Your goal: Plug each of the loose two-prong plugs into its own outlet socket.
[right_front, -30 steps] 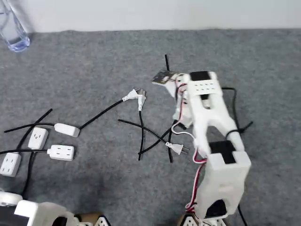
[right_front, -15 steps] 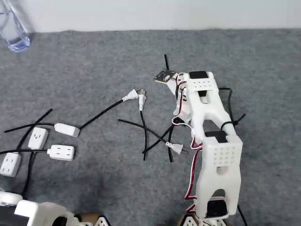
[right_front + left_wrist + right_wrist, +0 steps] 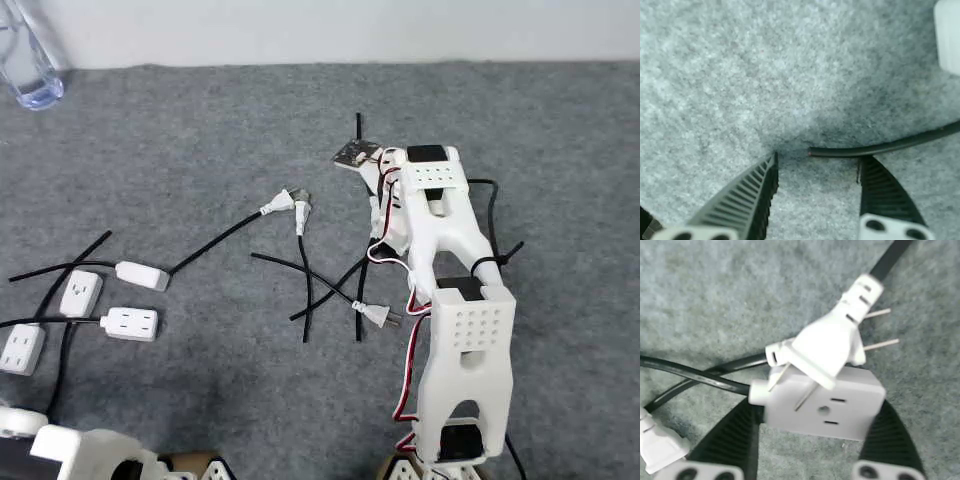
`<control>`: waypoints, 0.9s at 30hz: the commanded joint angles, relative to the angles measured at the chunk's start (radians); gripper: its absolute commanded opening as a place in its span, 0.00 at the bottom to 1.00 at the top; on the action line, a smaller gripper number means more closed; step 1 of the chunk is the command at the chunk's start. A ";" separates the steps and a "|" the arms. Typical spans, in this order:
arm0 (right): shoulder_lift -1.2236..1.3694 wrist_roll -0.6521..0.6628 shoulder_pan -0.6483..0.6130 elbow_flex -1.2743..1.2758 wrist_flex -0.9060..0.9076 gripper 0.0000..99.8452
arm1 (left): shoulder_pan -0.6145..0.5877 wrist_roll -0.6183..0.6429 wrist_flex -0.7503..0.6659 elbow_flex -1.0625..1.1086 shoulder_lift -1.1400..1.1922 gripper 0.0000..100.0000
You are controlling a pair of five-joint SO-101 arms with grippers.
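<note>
Sockets (image 3: 80,293) cluster at nine o'clock on the carpet (image 3: 200,130). Nearby, the left gripper (image 3: 817,165) hangs spread wide over a black cable end (image 3: 850,150), gripping nothing. A pair of plugs (image 3: 290,205) lies at centre, with a single plug (image 3: 375,315) at five o'clock from them. At three o'clock, the right gripper (image 3: 815,415) clamps a socket block (image 3: 840,410), and loose plugs (image 3: 827,347) lie across it.

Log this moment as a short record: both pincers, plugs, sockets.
left pincer: open, low over carpet, black cord end between its tips
right pincer: shut on socket block, white plug lying across it
single plug: beside right arm
plug pair: touching, farther left
other sockets: grouped at far left
</note>
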 commanded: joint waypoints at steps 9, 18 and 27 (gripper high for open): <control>-0.012 -0.008 0.093 -0.391 0.390 0.01 | 0.034 0.006 -0.032 0.008 0.008 0.25; -0.300 -0.041 0.031 -0.204 0.389 0.01 | 0.034 0.006 -0.032 0.008 0.008 0.25; -0.444 -0.037 -0.124 0.006 0.380 0.04 | 0.034 0.006 -0.032 0.008 0.008 0.25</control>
